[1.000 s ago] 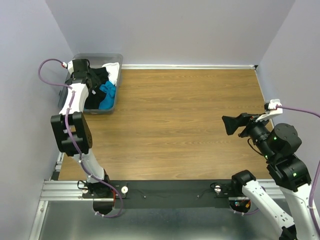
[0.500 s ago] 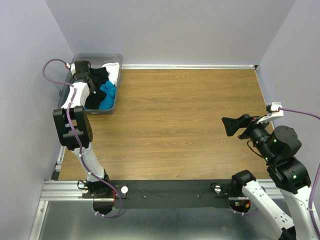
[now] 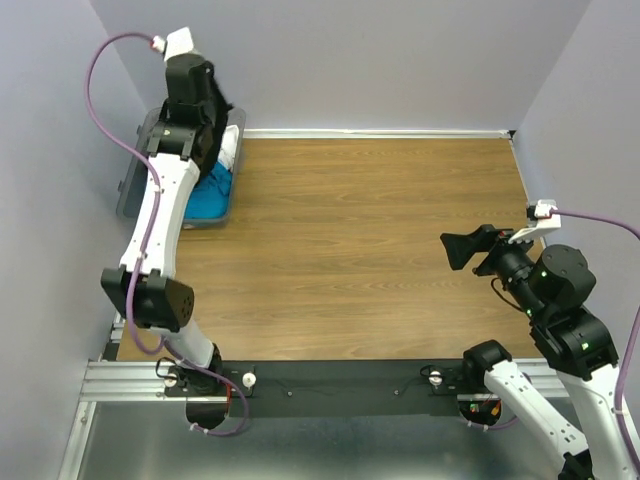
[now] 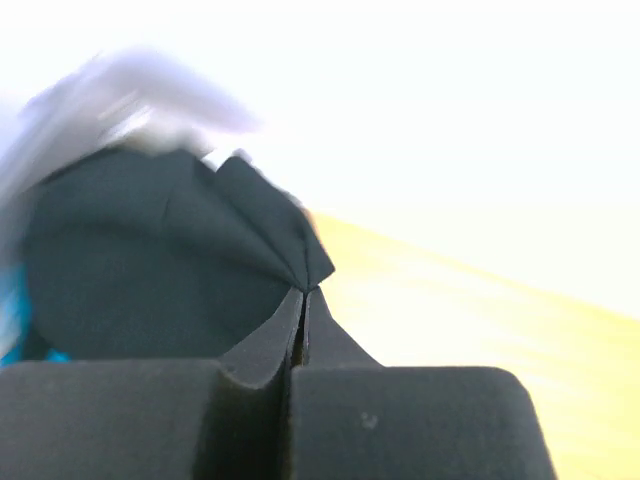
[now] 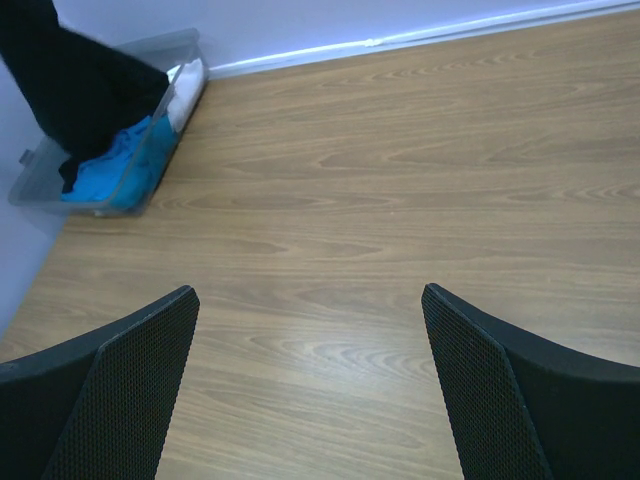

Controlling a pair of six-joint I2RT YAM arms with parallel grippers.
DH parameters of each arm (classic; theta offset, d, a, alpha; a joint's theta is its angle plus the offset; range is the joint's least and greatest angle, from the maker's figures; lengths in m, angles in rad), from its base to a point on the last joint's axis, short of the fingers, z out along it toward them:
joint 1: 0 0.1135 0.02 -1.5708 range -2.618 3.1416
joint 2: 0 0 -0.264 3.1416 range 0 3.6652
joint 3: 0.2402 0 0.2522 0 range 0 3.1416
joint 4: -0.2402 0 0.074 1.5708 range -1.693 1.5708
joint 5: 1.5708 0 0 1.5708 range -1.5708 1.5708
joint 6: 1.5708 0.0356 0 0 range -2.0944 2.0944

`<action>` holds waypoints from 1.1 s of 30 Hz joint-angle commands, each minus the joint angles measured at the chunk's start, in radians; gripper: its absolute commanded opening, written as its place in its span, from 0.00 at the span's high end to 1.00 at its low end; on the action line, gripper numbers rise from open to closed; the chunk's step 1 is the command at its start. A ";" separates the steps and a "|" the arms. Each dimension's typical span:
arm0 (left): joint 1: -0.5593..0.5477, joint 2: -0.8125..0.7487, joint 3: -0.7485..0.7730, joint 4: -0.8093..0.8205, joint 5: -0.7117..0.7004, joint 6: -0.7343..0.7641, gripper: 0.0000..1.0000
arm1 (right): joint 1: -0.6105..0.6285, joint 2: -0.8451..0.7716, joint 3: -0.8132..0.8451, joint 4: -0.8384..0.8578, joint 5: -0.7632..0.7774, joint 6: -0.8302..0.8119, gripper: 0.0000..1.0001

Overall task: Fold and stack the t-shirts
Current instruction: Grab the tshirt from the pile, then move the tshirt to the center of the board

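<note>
Three t-shirts are on record, and one is now leaving storage. Wooden table point(image 3: 380, 230): waiting as the folding surface. Left arm point(image 3: 160, 215): rising high above the corner, where a second ago it was reaching down low. Clear plastic bin point(image 3: 132, 185), far-left corner: giving up its top layer. Black t-shirt point(image 5: 70, 80): coming up out of the bin, hanging from the raised arm, its lower end apparently trailing inside. Turquoise t-shirt point(image 5: 110, 170) and white t-shirt point(image 5: 188, 85): lying in the bin, the turquoise one now showing more. Left gripper point(image 4: 303, 300): having snapped together from wide open, it is pinching a bunched fold of the black cloth. Right gripper point(image 5: 310, 295): hanging spread fully apart over the table's right side, holding nothing. Judgement: extraction of the first shirt is proceeding, with spreading it flat likely coming next.
</note>
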 commanded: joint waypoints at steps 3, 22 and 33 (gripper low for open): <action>-0.233 -0.138 0.112 0.117 0.212 -0.027 1.00 | 0.005 0.018 0.029 -0.020 0.013 -0.013 0.00; -0.708 0.008 0.435 0.546 0.599 -0.117 1.00 | 0.005 -0.045 0.036 -0.019 0.128 0.018 0.00; -0.779 0.054 0.466 0.708 0.675 -0.136 1.00 | 0.005 -0.072 0.019 -0.019 0.162 0.045 0.00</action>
